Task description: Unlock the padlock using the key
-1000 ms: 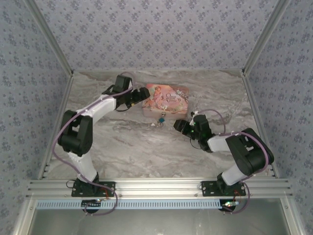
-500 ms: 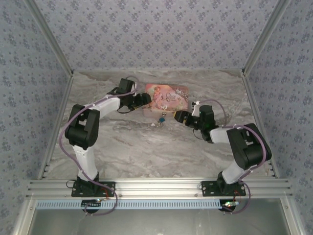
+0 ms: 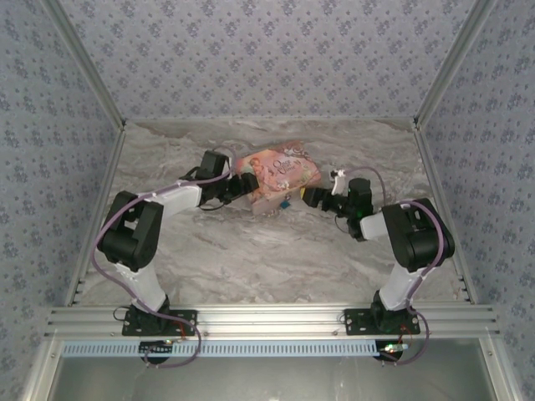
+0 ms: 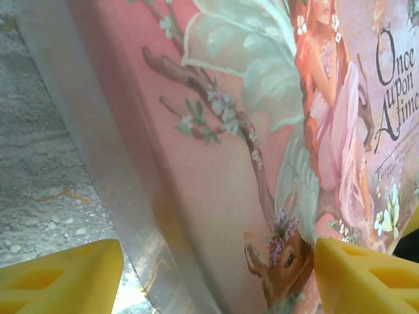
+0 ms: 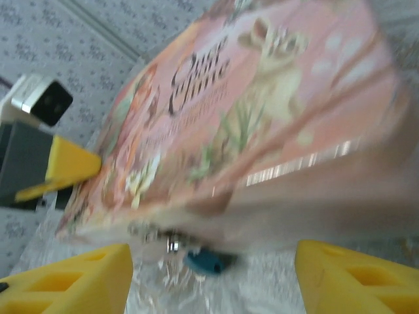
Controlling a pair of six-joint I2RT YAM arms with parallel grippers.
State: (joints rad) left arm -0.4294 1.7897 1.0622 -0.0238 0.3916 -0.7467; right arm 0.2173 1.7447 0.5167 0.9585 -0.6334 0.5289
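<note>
The pink illustrated box [image 3: 277,173] lies askew at the back middle of the table. The tiny blue padlock [image 3: 285,203] hangs at its front edge; in the right wrist view the blue body [image 5: 209,261] sits under the box's edge [image 5: 275,196] with silvery metal [image 5: 171,245] beside it, all blurred. I cannot pick out a key. My left gripper [image 3: 243,185] is open, its yellow fingers [image 4: 366,281] straddling the box's left end [image 4: 216,196]. My right gripper [image 3: 311,198] is open, facing the padlock from the right, nothing between its fingers [image 5: 72,281].
The marble table [image 3: 267,251] is walled by patterned panels [image 3: 267,58] at the back and both sides. The aluminium rail [image 3: 267,322] carrying the arm bases runs along the near edge. The left gripper's yellow fingertip [image 5: 69,163] shows beyond the box in the right wrist view.
The box has turned and slid forward at its left end. My left gripper pushed in onto that end. My right gripper moved up and back, close to the padlock.
</note>
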